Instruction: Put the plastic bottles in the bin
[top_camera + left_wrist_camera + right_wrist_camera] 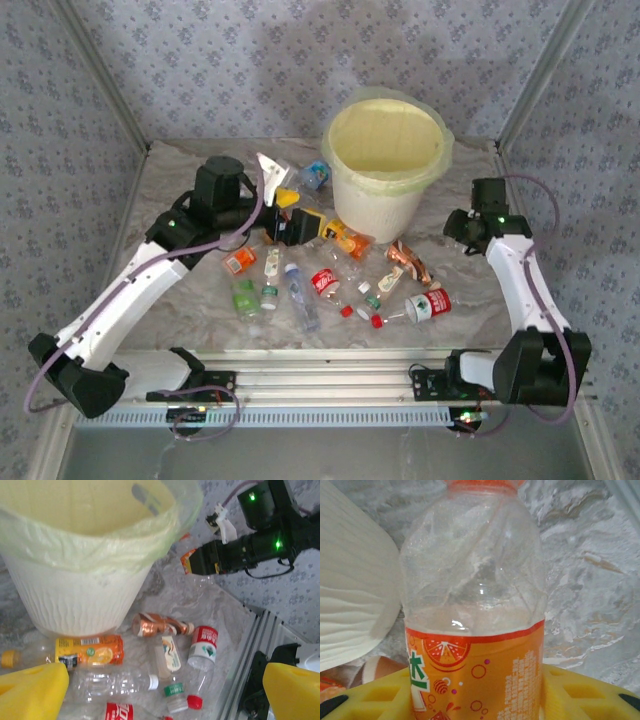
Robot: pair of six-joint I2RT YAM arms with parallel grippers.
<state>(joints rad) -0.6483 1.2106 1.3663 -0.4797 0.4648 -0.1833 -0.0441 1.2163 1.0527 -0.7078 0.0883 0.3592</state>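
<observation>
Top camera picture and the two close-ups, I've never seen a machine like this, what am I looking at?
These are two white robot arms bolted at the near edge of a marbled table. The wide picture looks down from above and behind them; each close-up comes from a camera on one wrist. Crushed plastic bottles lie scattered before a white bin lined with a pale yellow-green bag. The left end effector has its yellow fingers spread wide above them, holding nothing. The right end effector grips an orange-labelled bottle between its yellow pads, beside the bin.
</observation>
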